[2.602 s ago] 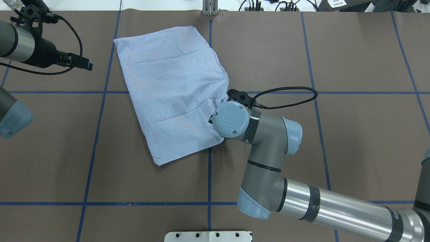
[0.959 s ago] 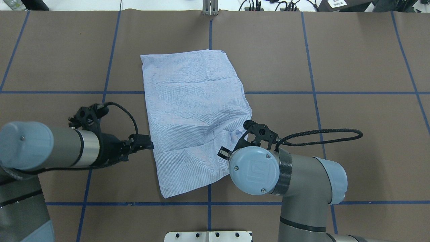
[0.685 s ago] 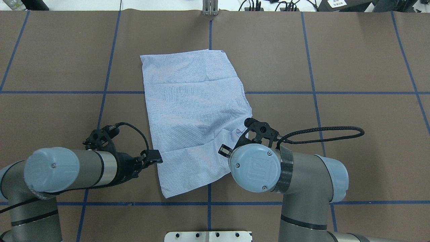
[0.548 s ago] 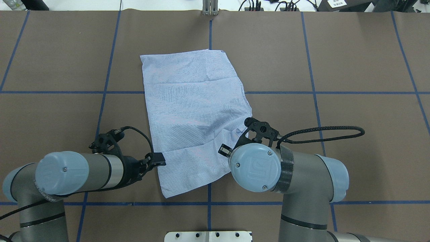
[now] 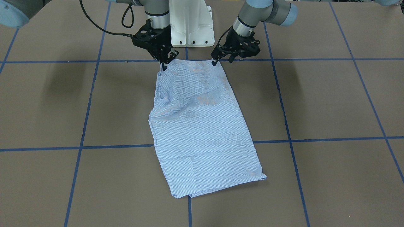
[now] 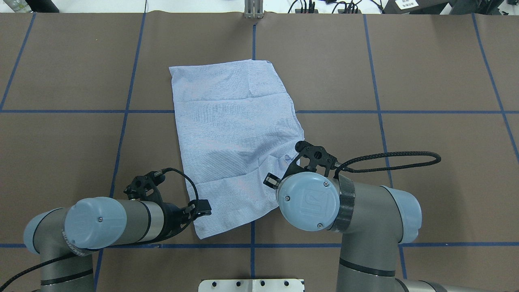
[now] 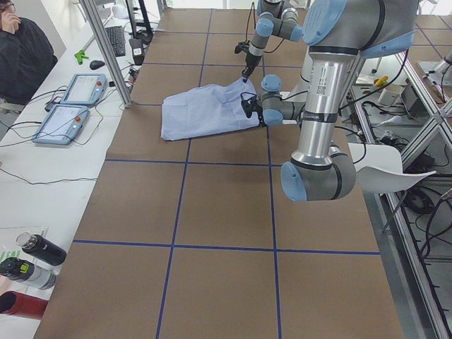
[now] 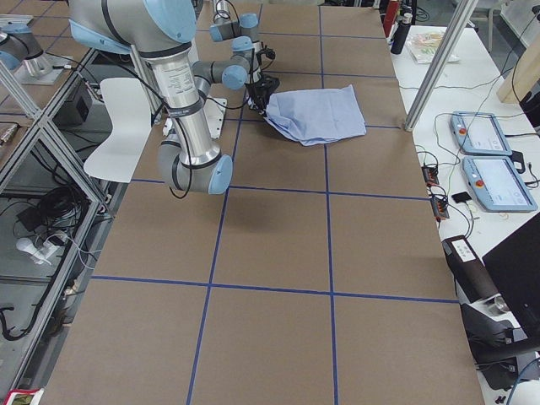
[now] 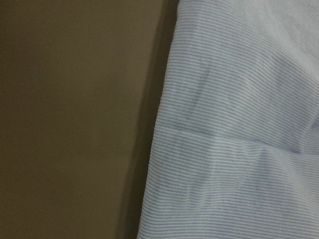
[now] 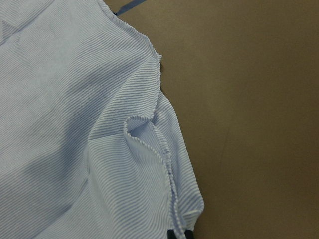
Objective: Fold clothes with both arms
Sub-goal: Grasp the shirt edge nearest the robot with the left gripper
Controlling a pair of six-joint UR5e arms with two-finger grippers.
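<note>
Seemingly pinched shirt (image 5: pixel 202 126) corner in closed right claw (image 5: pixel 163 65), raised slightly; held left claw (image 5: pixel 223 61) spread, empty, just beside shirt's neighbouring corner, probably for two-corner fold.

One striped shirt (image 5: pixel 202 126) lies on one brown table (image 5: pixel 331 104). There are two robot arms, the left arm (image 6: pixel 105 221) and the right arm (image 6: pixel 365 211), with one gripper apiece: the left gripper (image 5: pixel 222 61) and the right gripper (image 5: pixel 163 64). Between them stands one white pedestal base (image 5: pixel 189 22). The side bench carries two teach pendants (image 7: pixel 62 123), three bottles (image 7: pixel 42 248) and one keyboard (image 7: pixel 116 40). One person (image 7: pixel 25 53) and one white chair (image 7: pixel 385 166) complete the count.
</note>
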